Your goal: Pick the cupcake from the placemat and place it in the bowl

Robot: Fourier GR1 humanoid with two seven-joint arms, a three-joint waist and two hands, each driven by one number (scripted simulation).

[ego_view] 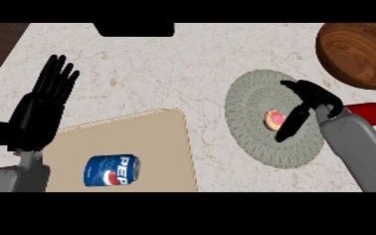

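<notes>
The cupcake (275, 119) sits mid-placemat (249, 129); the right hand (312, 102), fingers spread wide, is poised at its 3 o'clock. Closing, then carrying toward the bowl (351, 55) at 1 o'clock, is called for

The counter (161, 74) carries a placemat (253, 139), bowl (351, 50) and tray (147, 149).
</notes>
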